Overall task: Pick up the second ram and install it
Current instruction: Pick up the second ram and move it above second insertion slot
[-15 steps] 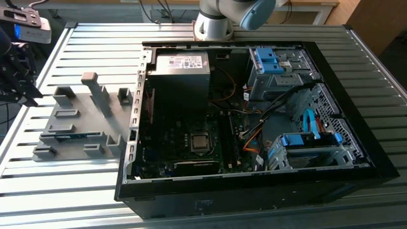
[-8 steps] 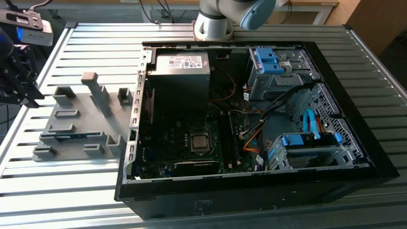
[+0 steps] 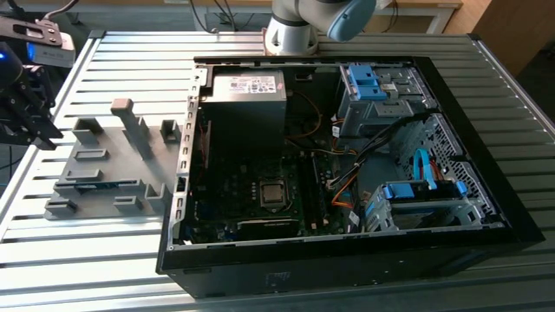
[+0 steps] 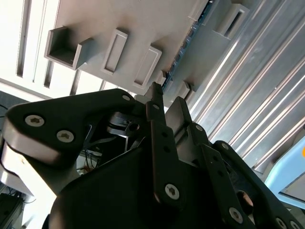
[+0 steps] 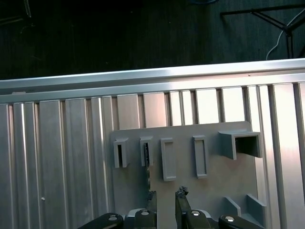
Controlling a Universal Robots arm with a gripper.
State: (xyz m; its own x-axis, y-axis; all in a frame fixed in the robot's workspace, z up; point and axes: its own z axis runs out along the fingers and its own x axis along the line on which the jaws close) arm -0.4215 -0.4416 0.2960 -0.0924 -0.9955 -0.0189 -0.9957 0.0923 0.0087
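Your gripper (image 5: pixel 165 202) is hovering over the grey holder fixture (image 5: pixel 214 191), fingers parted and gripping nothing. The second ram (image 3: pixel 90 187) is sitting in that fixture, lower left in the exterior view, beside the open computer case (image 3: pixel 347 263).

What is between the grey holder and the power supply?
The computer case's metal wall separates grey holder and power supply, in the exterior view.

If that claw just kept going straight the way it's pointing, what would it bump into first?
Most likely the grey holder fixture: the open gripper points at its flat plate, and the second ram shows as a thin edge just beside one fingertip. Depth is hard to judge.
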